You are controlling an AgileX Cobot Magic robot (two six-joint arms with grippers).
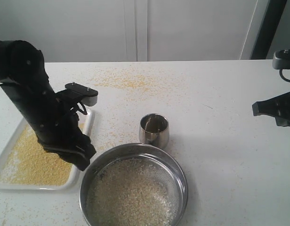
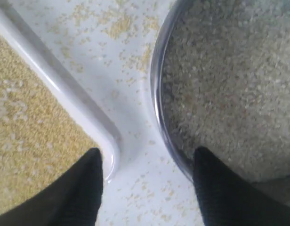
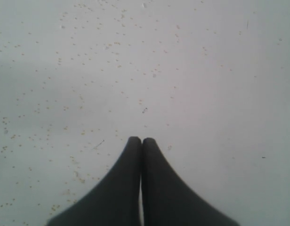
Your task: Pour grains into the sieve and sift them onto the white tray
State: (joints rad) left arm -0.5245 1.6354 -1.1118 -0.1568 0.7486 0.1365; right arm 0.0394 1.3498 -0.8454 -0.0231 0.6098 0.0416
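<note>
The exterior view is taking in most of the desk (image 1: 220, 141). The sieve (image 1: 180, 172) is sitting flat, mouth up, at the front edge near the middle, with whitish grains (image 1: 133, 190) lying across its mesh. The white tray (image 1: 90, 125) is lying toward the front left corner. Its long sides are running from the front edge toward the back and leaning slightly inward, and yellow granules (image 1: 27, 165) are covering its floor. A steel cup (image 1: 153, 128) is standing upright just behind the sieve, and stray specks (image 1: 131, 82) are dotting the desk toward the back.

The exterior view and the left wrist view are showing the left tool (image 2: 147, 188) clearly. It is hanging wide open and gripping nothing, one finger (image 2: 84, 193) over the tray's rounded corner and the other (image 2: 229, 193) over the sieve's rim, with a strip of speckled desk between.

Only the right wrist view is showing the right tool (image 3: 141, 141) with its tips pressed together and nothing between them. It is hovering over bare desk near the right edge.
</note>
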